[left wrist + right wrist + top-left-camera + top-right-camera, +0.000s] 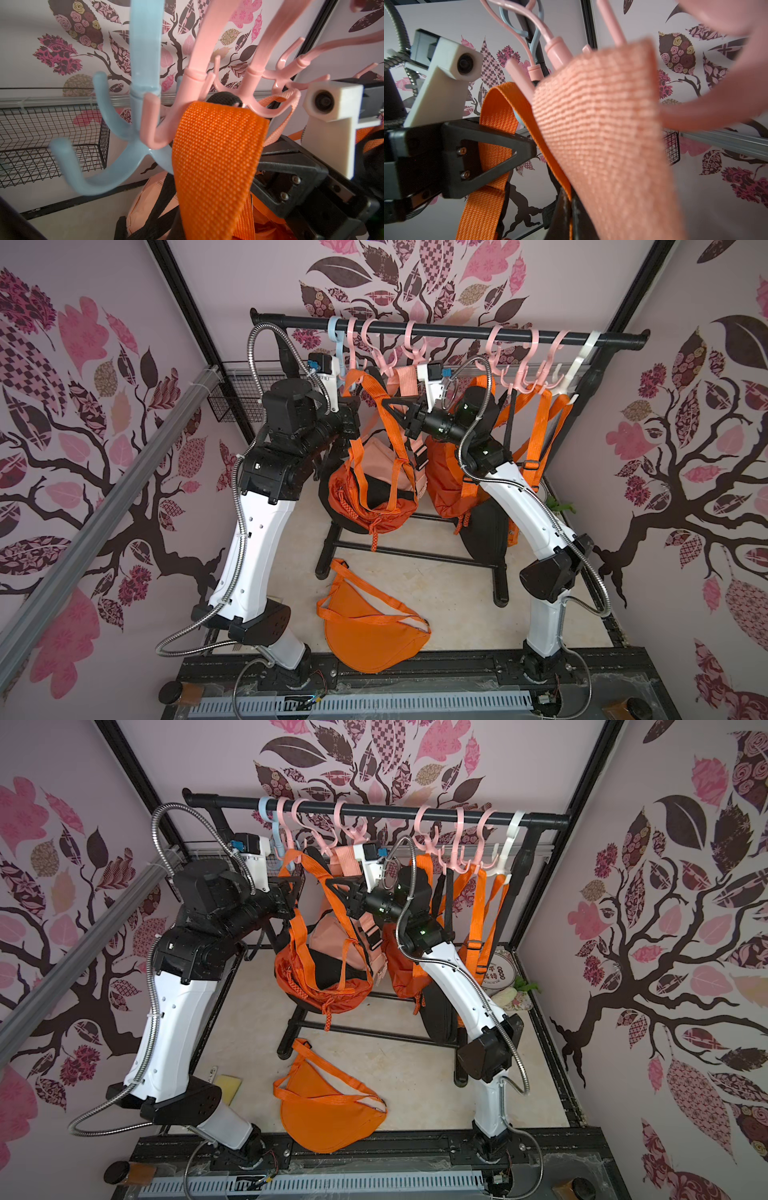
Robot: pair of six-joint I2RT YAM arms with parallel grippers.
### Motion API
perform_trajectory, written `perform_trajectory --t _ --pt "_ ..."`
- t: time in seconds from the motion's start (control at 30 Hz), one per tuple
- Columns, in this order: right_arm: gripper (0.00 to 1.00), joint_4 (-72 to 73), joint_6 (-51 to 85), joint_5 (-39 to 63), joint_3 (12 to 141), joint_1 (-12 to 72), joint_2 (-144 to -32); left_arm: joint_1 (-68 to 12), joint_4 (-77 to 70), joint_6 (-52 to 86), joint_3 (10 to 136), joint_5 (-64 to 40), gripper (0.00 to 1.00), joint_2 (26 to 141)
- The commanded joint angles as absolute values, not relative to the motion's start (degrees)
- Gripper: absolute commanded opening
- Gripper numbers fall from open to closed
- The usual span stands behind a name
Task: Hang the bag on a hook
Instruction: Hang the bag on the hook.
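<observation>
Right wrist view: the left claw (529, 145) is pressed together, with the orange strap (496, 116) caught between its fingers just under the strap's fold.
Right claw: the right claw (388, 406) is also closed, its tip against the strap's other run; whether it pinches webbing cannot be told.
Bag: the bag (370, 506) hangs below and between the two claws, off the tabletop (457, 593).
Strap axis: it runs up from the bag, folds over, and drops back down, with one run on each claw's side.
Key relation: the fold sits at a pink hook, just beside the blue hook. A blue prong shows behind the fold, but the strap seems draped over the pink hook's prong, though not surely seated.
Nearer arm: the left one, closest to that pink hook.
Next move: probably lower the strap until the prong bears it, then let go.
Risk: the fold slipping off the prong tip.
Also present: a second bag (365, 635) lies flat on the tabletop.
</observation>
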State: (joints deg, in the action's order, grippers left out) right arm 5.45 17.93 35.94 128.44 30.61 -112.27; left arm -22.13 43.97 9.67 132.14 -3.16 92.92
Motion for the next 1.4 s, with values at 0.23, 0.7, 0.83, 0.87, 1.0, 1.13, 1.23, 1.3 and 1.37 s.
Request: perform_trajectory --t 0.23,0.7,0.83,0.87,1.0,1.13,1.23,1.3,1.37 --pt "0.22 11.87 17.99 32.75 117.21 30.31 -102.91 -24.54 44.08 10.47 128.3 -4.01 0.0 90.95" --pt "0.63 18.0 19.7 31.9 106.62 30.32 -93.1 -25.0 42.3 8.7 122.59 -2.98 0.47 84.25" --pt "0.65 21.3 22.39 33.7 105.48 30.99 -91.3 -24.7 38.25 9.08 115.69 -2.03 0.6 78.32" --pt "0.66 20.99 22.24 34.37 105.89 31.59 -91.36 -24.61 37.42 9.08 113.77 -1.4 0.61 76.61" --pt "0.67 16.92 20.01 35.68 109.77 35.51 -93.82 -24.44 32.49 8.9 102.49 4.99 0.7 67.86" --pt "0.68 14.86 17.43 33.25 109.44 39.03 -94.71 -23.74 25.43 7.95 88.12 17.74 0.77 57.61" --pt "0.74 17.25 17.39 31.68 104.56 40.65 -92.52 -22.39 21.52 8.47 77.85 25.23 0.8 51.22" --pt "0.77 19.91 16.17 30.33 99.48 42.5 -90.09 -22.07 18.16 8.39 70.58 29.23 0.82 46.72" --pt "0.78 17.05 12.57 27.95 98.09 45.47 -89.51 -21.97 14.03 8.73 62.7 31.91 0.84 42.04"
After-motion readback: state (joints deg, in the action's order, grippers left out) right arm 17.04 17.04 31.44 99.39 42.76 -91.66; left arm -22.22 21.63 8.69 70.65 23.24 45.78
